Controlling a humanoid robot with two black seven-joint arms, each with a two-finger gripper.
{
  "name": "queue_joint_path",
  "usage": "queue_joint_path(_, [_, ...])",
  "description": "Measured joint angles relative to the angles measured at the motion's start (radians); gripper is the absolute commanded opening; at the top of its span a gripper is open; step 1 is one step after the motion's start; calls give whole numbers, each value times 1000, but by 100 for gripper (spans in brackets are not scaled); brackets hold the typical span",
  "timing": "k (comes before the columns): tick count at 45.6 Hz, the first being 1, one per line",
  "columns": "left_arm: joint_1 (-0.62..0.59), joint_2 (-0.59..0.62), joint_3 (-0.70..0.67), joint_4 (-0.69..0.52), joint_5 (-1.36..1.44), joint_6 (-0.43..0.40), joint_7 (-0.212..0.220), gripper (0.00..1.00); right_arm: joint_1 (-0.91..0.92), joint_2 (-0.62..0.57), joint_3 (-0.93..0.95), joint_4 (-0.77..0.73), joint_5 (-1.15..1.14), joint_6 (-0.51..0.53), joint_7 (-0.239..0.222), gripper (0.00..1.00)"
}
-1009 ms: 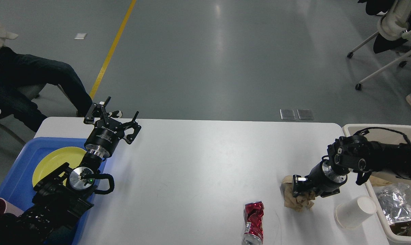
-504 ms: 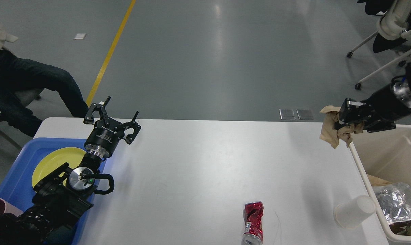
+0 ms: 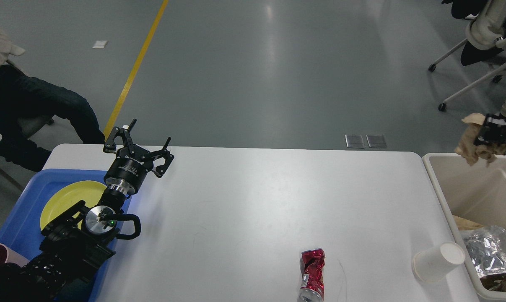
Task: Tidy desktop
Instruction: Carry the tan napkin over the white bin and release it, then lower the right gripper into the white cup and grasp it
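The white desktop [image 3: 244, 201] fills the middle of the head view. A crushed red can [image 3: 312, 273] lies near its front edge, and a white paper cup [image 3: 438, 261] stands upside down at the front right. My right gripper [image 3: 485, 140], at the right edge, is shut on a crumpled brown paper [image 3: 470, 142] that hangs above the far end of the beige bin [image 3: 450, 197]. My left gripper [image 3: 137, 147] stands open and empty above the desktop's far left corner.
A blue tray [image 3: 18, 214] at the left holds a yellow plate [image 3: 66, 197]. The beige bin holds foil and brown paper scraps [image 3: 485, 251]. A seated person [image 3: 22, 100] is beyond the far left corner, and an office chair [image 3: 483, 37] stands at the far right.
My right gripper lifted the crumpled brown paper off the desktop and carried it up and right, over the beige bin. The left arm stayed still.
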Motion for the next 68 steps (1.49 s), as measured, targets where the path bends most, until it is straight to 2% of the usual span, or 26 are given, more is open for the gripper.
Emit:
queue_joint_path(1, [0, 0, 0, 0, 0, 0, 0, 96, -46, 1, 9, -11, 6, -48, 0, 0])
queue_joint_path(2, [0, 0, 0, 0, 0, 0, 0, 96, -83, 2, 18, -17, 12, -85, 0, 10])
queue_joint_path(4, [0, 0, 0, 0, 0, 0, 0, 96, -160, 3, 37, -30, 25, -157, 0, 43])
queue_joint_path(6, [0, 0, 0, 0, 0, 0, 0, 96, -228, 6, 53, -47, 35, -215, 0, 70])
queue_joint_path(8, [0, 0, 0, 0, 0, 0, 0, 96, -278, 14, 61, -68, 41, -253, 1, 91])
queue_joint_path(9, [0, 0, 0, 0, 0, 0, 0, 96, -300, 22, 64, -83, 42, -268, 1, 96])
queue_joint_path(15, [0, 0, 0, 0, 0, 0, 0, 96, -404, 83, 73, -191, 47, -301, 3, 98])
queue_joint_path(20, [0, 0, 0, 0, 0, 0, 0, 96, -471, 116, 73, -225, 47, -302, 3, 99])
queue_joint_path(44, [0, 0, 0, 0, 0, 0, 0, 96, -467, 119, 52, -209, 44, -268, 2, 100])
queue_joint_path(49, [0, 1, 0, 0, 0, 0, 0, 96, -384, 118, 24, -201, 37, -218, 2, 100])
queue_joint_path(53, [0, 1, 0, 0, 0, 0, 0, 96, -253, 125, -77, -150, 35, -167, 1, 100])
queue_joint_path(61, [0, 0, 0, 0, 0, 0, 0, 96, 59, 141, -288, 78, 34, -74, 1, 100])
queue_joint_path(68, [0, 1, 0, 0, 0, 0, 0, 96, 318, 180, -386, 268, 34, 114, 2, 100])
